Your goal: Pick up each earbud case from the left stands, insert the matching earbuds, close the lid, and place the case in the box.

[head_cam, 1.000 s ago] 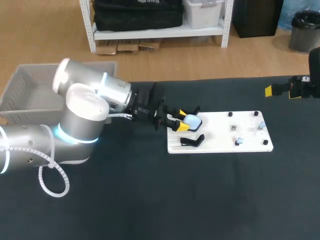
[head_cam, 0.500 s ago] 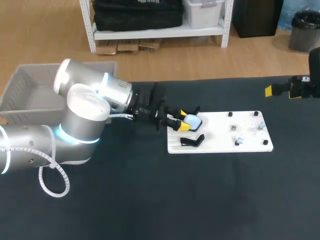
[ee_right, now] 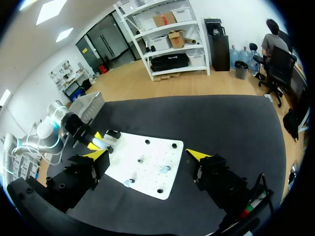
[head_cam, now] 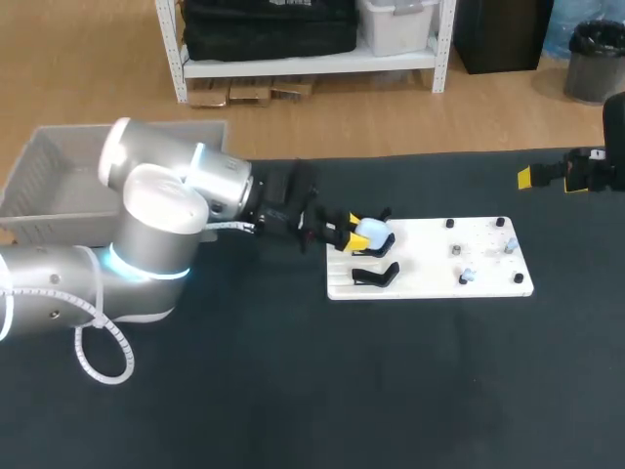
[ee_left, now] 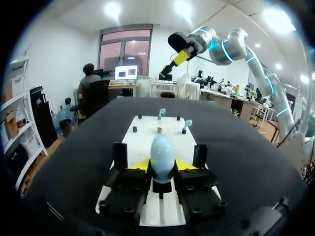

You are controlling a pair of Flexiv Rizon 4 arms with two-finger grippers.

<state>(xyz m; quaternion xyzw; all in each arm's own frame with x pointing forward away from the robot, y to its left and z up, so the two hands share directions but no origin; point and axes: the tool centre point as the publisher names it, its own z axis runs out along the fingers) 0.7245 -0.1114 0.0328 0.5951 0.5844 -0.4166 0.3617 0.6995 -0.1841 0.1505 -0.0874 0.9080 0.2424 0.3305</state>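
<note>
A light blue earbud case [head_cam: 372, 233] stands on its black stand at the left end of the white board [head_cam: 459, 256]. My left gripper [head_cam: 358, 235] comes in from the left, and both yellow tips press the case's sides. Along the left wrist view the case [ee_left: 161, 151] sits upright between the fingers of the left gripper [ee_left: 162, 166]. A second black stand [head_cam: 375, 276] in front of it is bare. Small pale blue earbuds [head_cam: 468, 277] rest on pegs at the board's right end. My right gripper [head_cam: 549, 176] hangs open far to the right, above the table; its own view shows it [ee_right: 147, 156] holding nothing.
A grey bin [head_cam: 59, 171] stands off the table's far left corner. Several small black pegs [head_cam: 450, 224] dot the white board. Dark tabletop [head_cam: 342, 391] lies in front of the board.
The left gripper's fingers have drawn in onto the light blue case, and the case is still in about the same spot. The right arm has not moved.
</note>
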